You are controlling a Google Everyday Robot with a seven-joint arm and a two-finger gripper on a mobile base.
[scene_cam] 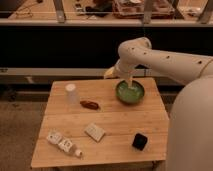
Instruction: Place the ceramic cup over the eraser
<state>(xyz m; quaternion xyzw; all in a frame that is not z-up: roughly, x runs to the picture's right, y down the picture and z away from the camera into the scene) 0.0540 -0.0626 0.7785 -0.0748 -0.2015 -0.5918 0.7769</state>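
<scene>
Camera view, single entry. Wooden table (107,117), centre of the frame. Gripper (128,83): upper right of the table top, hanging over the green bowl (131,93) on an arm (150,52) that reaches in from the right edge of the frame; jaws stand apart, with nothing seen between them. Cup (72,93): white, without a handle, upper left of the table, standing with its long axis vertical; whether the mouth faces up or down cannot be told. Eraser (140,141): small black block, lower right of the table near the front edge, well apart from the cup and diagonally across the table from it. Other stock: brown oblong item (90,104) just right of and below the cup; flat white block (95,132) at lower centre; clear bottle with white labels lying at lower left. Governing relation: the cup lies leftward of the gripper, at roughly the same height in the frame, with open table between them and the brown item just below that line. Judgement: the cup is not yet held; the coming move calls for travel to the left before any carry toward the lower right.
</scene>
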